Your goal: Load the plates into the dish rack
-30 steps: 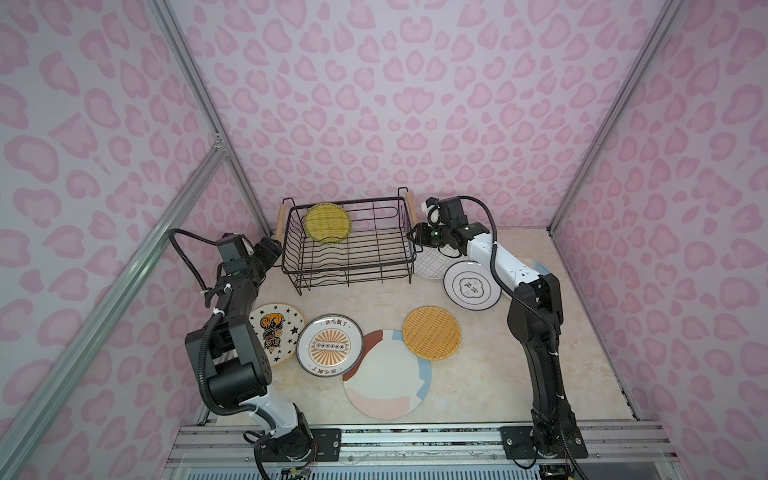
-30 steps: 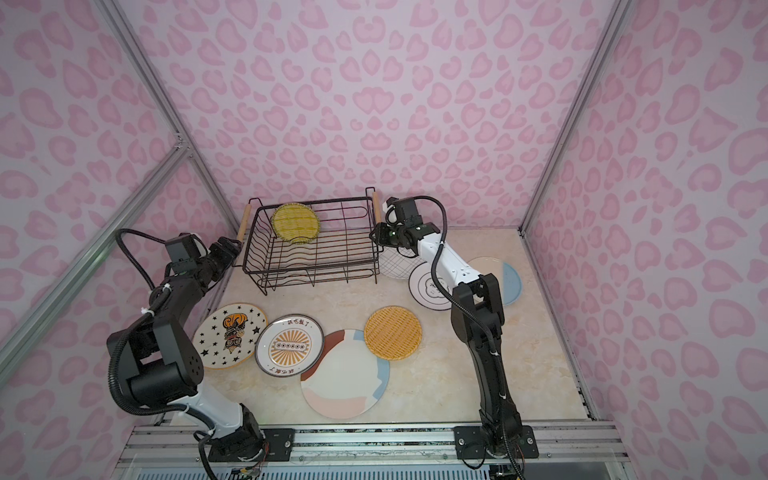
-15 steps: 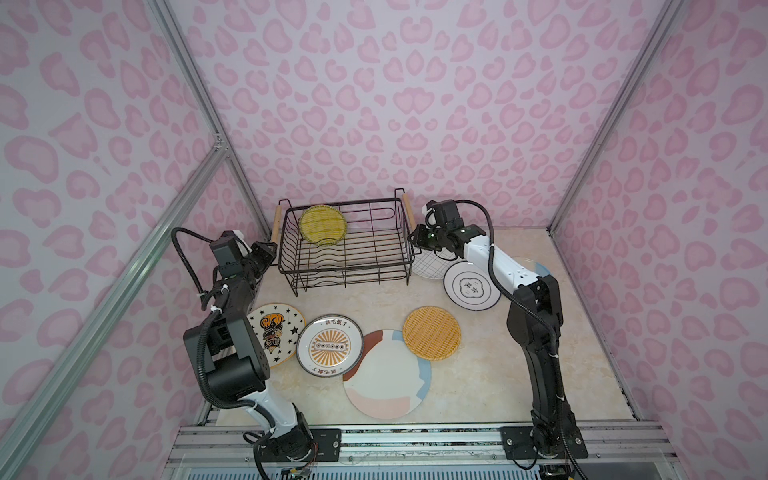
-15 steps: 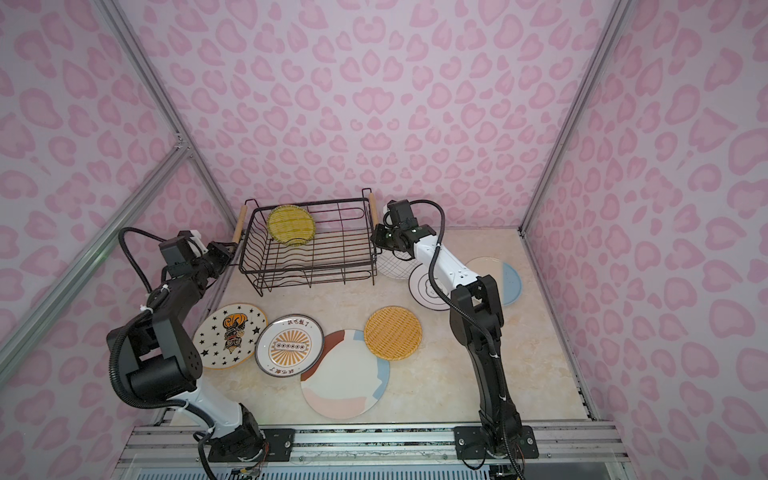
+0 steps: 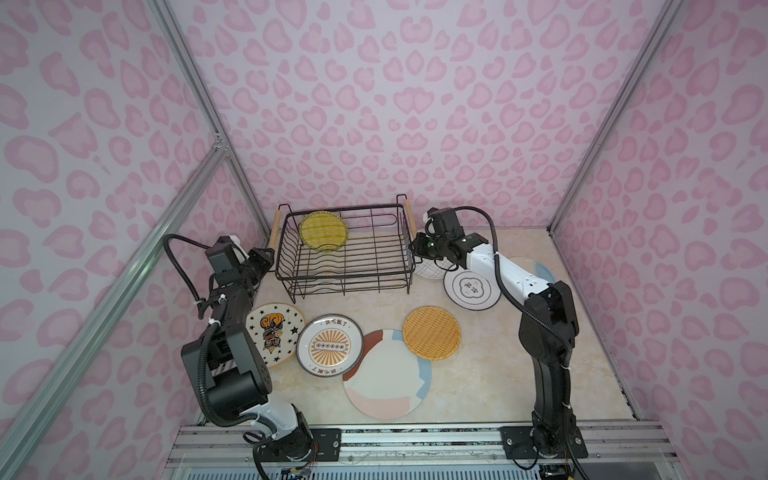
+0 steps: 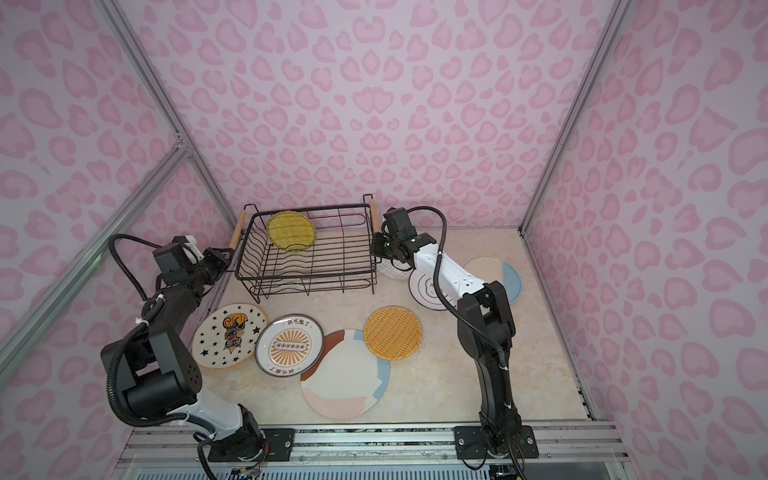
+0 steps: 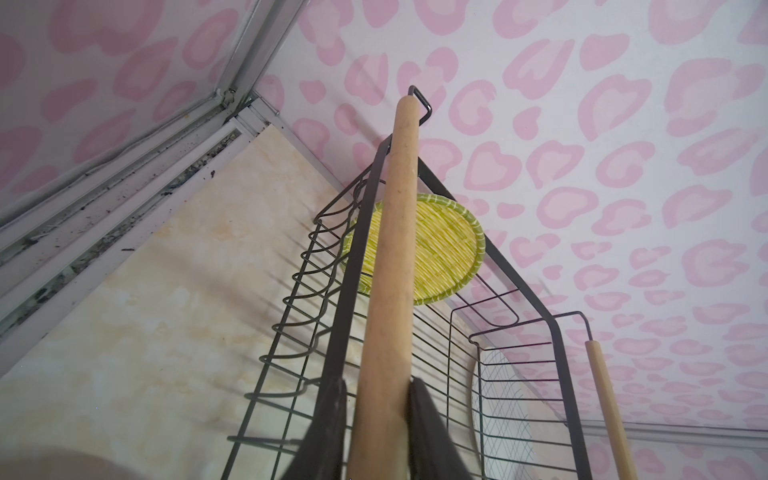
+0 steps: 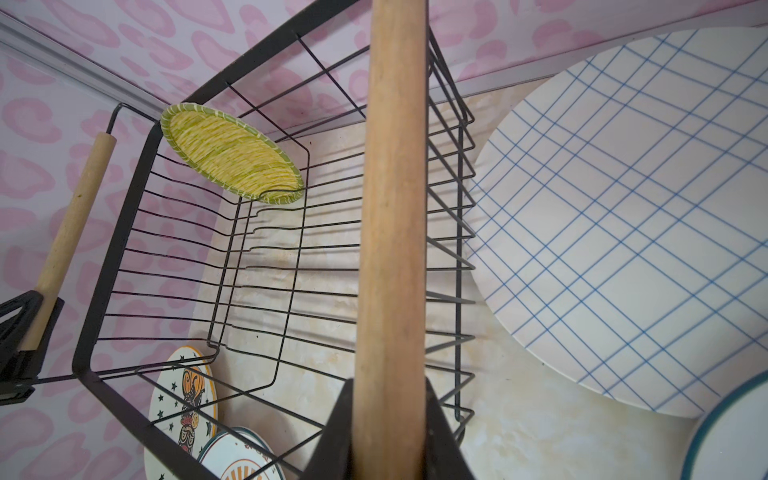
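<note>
Black wire dish rack [image 5: 347, 273], pale wood handles [image 8: 390, 208]; yellow-green weave plate [image 5: 323, 226]; orange weave plate [image 5: 431, 332]; blue-grid plate [image 8: 623, 208].

The left gripper [image 7: 376, 415] clamps the near wooden handle [image 7: 392, 257] of the dish rack [image 7: 498, 257]; 1 yellow-green weave plate [image 7: 444, 249] stands inside at its left end.

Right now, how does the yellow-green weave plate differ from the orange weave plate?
Colour: the yellow-green weave plate is lime-yellow; the orange weave plate is orange.
Place: the yellow-green one sits in the dish rack, the orange one on the table in front of it.
Pose: the yellow-green one stands on edge, the orange one lies flat.
Both are round with a woven pattern.
</note>
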Action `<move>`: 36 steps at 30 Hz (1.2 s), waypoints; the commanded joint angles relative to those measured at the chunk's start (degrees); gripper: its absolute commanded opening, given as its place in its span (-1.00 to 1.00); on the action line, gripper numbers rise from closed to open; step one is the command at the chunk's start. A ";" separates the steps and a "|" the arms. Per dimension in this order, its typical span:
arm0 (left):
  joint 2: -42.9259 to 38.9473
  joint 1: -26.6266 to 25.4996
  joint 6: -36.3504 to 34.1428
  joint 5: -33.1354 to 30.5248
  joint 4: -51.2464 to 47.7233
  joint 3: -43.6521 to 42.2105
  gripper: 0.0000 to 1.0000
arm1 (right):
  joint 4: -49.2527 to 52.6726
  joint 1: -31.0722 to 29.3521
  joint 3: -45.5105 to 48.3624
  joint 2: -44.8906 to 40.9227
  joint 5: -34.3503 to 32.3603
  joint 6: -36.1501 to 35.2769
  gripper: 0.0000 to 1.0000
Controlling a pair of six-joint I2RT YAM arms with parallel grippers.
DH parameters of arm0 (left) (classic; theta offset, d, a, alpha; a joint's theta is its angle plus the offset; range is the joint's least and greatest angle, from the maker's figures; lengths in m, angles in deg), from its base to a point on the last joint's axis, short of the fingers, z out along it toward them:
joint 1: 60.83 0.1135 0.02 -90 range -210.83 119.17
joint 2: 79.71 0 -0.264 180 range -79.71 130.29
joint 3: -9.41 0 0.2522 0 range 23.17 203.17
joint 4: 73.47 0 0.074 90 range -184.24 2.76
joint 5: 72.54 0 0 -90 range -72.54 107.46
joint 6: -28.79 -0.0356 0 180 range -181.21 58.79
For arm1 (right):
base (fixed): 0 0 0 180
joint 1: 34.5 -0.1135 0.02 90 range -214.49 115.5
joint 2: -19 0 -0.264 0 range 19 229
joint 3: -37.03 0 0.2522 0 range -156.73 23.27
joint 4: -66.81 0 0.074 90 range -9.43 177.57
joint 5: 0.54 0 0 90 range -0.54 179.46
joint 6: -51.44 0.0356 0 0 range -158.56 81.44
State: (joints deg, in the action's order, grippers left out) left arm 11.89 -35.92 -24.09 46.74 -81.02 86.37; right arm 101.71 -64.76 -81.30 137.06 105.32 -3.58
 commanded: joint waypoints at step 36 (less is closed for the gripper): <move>-9.88 0.14 7.42 -7.91 -4.86 -10.55 -0.84 | -17.15 -4.96 16.23 -8.00 10.38 0.70 -0.86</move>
State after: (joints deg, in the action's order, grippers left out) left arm 2.25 -35.20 -24.85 42.93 -79.58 76.58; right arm 89.23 -67.20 -65.55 129.47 101.28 -0.65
